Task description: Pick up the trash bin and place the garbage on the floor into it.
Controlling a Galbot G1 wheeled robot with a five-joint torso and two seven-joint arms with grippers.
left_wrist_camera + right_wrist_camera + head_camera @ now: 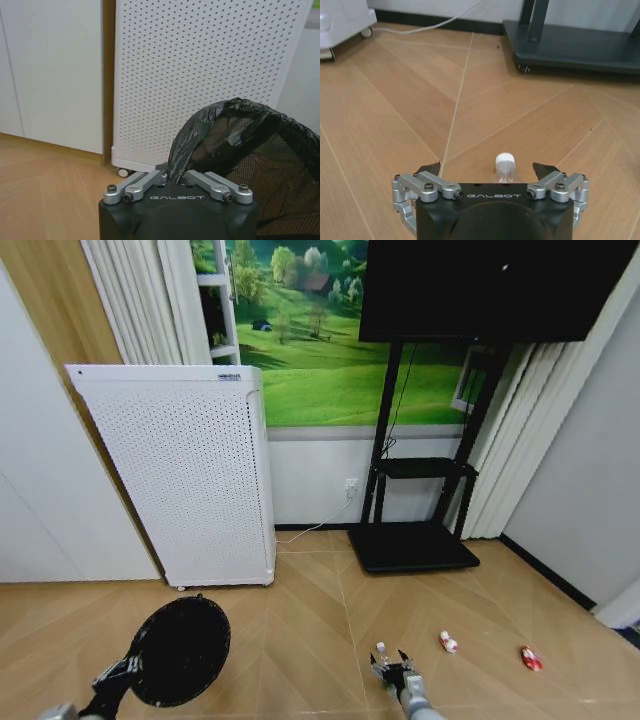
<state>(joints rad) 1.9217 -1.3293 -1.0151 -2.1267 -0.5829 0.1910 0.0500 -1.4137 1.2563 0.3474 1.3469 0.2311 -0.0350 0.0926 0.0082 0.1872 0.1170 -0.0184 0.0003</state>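
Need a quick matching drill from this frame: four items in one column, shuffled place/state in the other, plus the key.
Items
1. trash bin
2. clear bottle
3. right end effector
4. air purifier

States
A. white, standing on the floor against the wall
B. open, fingers either side of the bottle
C. rim and liner pinched by the left end effector, held off the floor
D. on the floor, white cap showing

Pairs: 1-C, 2-D, 3-B, 4-A
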